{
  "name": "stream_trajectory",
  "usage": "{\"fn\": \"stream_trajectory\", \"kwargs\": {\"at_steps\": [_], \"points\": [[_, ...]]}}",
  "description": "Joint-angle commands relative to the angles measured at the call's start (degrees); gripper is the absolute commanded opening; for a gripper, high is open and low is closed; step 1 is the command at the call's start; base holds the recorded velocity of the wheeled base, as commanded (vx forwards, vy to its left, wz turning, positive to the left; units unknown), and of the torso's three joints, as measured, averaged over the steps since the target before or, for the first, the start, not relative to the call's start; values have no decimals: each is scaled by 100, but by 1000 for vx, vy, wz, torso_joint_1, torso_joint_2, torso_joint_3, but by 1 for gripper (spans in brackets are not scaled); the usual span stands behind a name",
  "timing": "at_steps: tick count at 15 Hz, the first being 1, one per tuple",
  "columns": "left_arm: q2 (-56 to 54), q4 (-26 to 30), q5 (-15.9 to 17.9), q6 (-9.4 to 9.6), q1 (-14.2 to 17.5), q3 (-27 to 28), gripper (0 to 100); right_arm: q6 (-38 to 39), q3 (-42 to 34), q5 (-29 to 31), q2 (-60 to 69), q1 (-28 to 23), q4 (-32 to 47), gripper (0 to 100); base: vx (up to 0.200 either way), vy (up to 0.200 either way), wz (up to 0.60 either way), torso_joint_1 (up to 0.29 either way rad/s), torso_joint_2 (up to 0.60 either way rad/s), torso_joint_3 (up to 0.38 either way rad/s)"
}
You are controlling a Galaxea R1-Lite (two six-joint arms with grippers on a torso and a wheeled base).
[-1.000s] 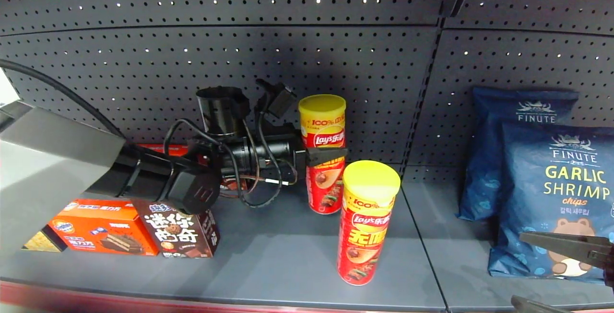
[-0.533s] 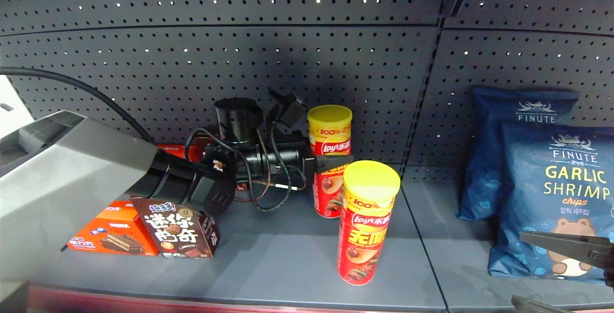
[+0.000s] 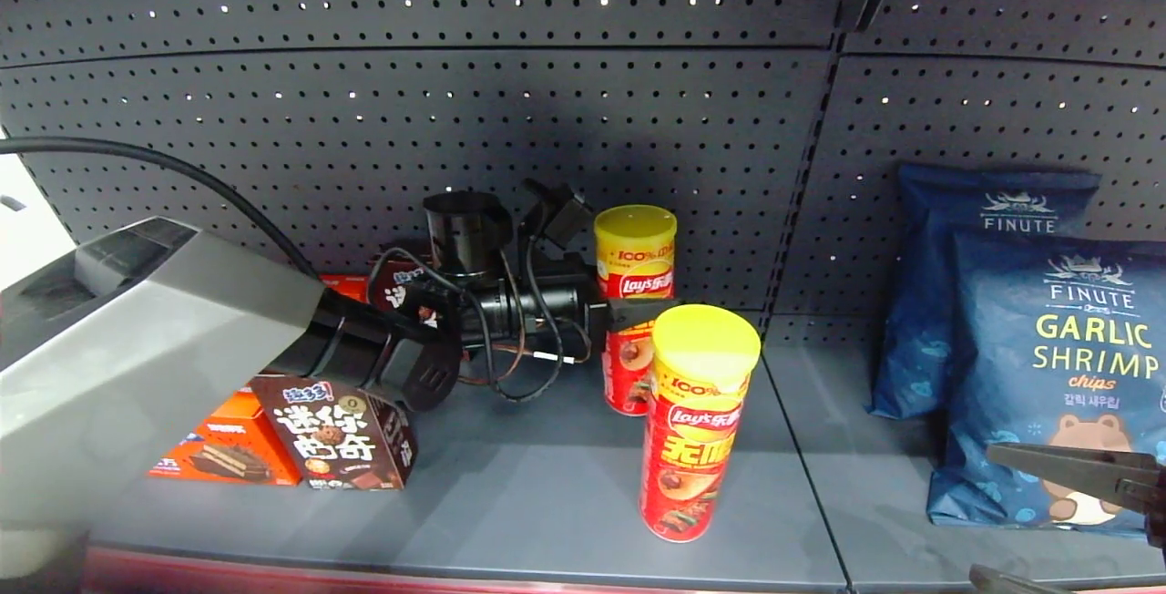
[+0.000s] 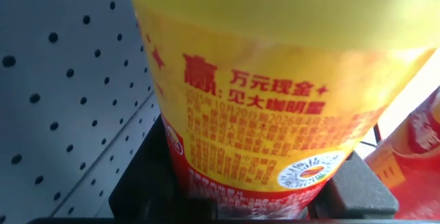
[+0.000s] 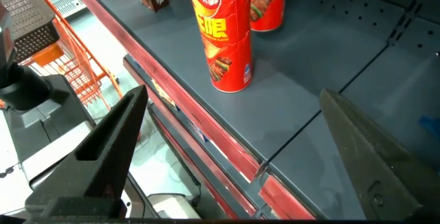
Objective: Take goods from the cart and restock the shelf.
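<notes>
Your left claw (image 3: 636,312) is closed round a red cardboard chip tube with a yellow plastic lid (image 3: 636,248), gripping it at about mid-height. In the left wrist view the tube sits squarely between the dark pads (image 4: 354,195). It stands upright at the back of the dark grey metal shelf (image 3: 528,476), close to the perforated back panel. That puts it at about 11 o'clock from a second tube of the same kind (image 3: 697,421), which stands free nearer the front edge.

The held tube's base looks to be on the shelf or just above it; you cannot tell which from here. I judge you are at the placing step for this item.

Next, seat the base fully. Then open the claw only far enough to clear the tube, and draw the arm back toward 9 o'clock without brushing it.

Mind the brown chocolate box (image 3: 337,435) and the orange cake box (image 3: 228,453) lying under the forearm at about 8 o'clock.

Your right claw (image 3: 984,510) hangs wide open with nothing in it, at 5 o'clock in the head view. It is in front of the blue snack bags (image 3: 1048,339) at 3 o'clock.

The orange wire cart (image 5: 72,73) sits below the shelf front, and your following pick should come from there.
</notes>
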State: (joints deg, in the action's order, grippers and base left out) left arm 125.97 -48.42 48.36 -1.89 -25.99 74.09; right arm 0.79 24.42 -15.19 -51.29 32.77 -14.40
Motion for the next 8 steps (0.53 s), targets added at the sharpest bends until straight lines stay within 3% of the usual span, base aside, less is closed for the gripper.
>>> {"fn": "stream_trajectory", "kwargs": {"at_steps": [1,8], "points": [[69,-1,-2,-4,-11,61,0,0,-34,-2,13,1,-2,100,0,0,0,0,0,0],[139,-1,7,-4,-11,96,0,9,-51,-19,22,-7,-2,100,0,0,0,0,0,0]]}}
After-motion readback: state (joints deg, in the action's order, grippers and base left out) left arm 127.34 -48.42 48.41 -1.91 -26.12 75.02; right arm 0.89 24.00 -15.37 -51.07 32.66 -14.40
